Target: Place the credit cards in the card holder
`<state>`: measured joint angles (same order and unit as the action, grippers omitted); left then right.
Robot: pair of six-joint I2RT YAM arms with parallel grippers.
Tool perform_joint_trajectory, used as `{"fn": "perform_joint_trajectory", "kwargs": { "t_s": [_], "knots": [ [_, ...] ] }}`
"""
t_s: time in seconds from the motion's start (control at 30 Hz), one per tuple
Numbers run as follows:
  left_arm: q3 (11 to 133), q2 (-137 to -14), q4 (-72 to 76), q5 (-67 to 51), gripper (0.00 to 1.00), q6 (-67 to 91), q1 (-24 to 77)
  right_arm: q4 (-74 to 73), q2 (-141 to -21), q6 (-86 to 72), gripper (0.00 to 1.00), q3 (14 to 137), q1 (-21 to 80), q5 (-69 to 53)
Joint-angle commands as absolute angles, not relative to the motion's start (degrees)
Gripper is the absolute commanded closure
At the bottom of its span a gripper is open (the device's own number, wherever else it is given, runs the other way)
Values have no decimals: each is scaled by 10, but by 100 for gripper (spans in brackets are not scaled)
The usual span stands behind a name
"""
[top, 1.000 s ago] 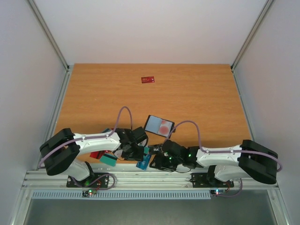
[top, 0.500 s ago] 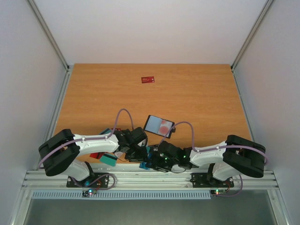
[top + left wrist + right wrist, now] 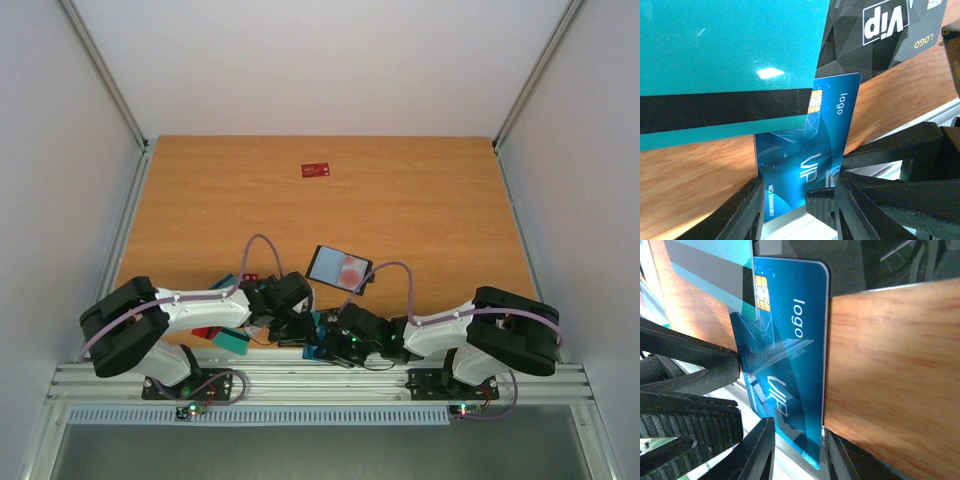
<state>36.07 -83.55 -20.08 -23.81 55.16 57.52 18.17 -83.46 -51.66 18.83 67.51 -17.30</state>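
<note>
The blue card (image 3: 785, 355) pokes off the table (image 3: 890, 365), maybe so the right gripper (image 3: 799, 447), bottom middle, can nip it; its squeeze is unclear.

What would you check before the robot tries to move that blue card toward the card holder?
1. Blue card between the right hand's fingers: ok.
2. Right hand's grip on it firm: cannot tell.
3. Blue card free of other cards: not ok, the teal card overlaps its chip end.
4. Card holder lying open, pale inside up: ok.
5. Left hand clear of the right hand: not ok, both crowd the same card.
</note>
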Motion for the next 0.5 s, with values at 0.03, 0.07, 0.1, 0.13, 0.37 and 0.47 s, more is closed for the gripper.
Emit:
{"fn": "perform_joint_trajectory", "kwargs": {
  "t_s": [0.03, 0.07, 0.1, 0.13, 0.37, 0.47],
  "knots": [
    [336, -841, -188, -242, 59, 564, 578, 220, -832, -532, 76, 172, 678, -134],
    [335, -839, -188, -240, 59, 565, 578, 218, -830, -533, 78, 171, 678, -133],
    [334, -838, -188, -240, 59, 566, 578, 217, -828, -533, 80, 171, 677, -131],
    [334, -838, -188, -238, 59, 567, 578, 215, -825, -534, 82, 171, 678, -131],
    [344, -829, -202, -225, 59, 571, 578, 161, -787, -575, 94, 166, 678, -126],
    [358, -827, -225, -215, 58, 560, 578, 121, -753, -583, 97, 163, 678, -124]
  ]
}}
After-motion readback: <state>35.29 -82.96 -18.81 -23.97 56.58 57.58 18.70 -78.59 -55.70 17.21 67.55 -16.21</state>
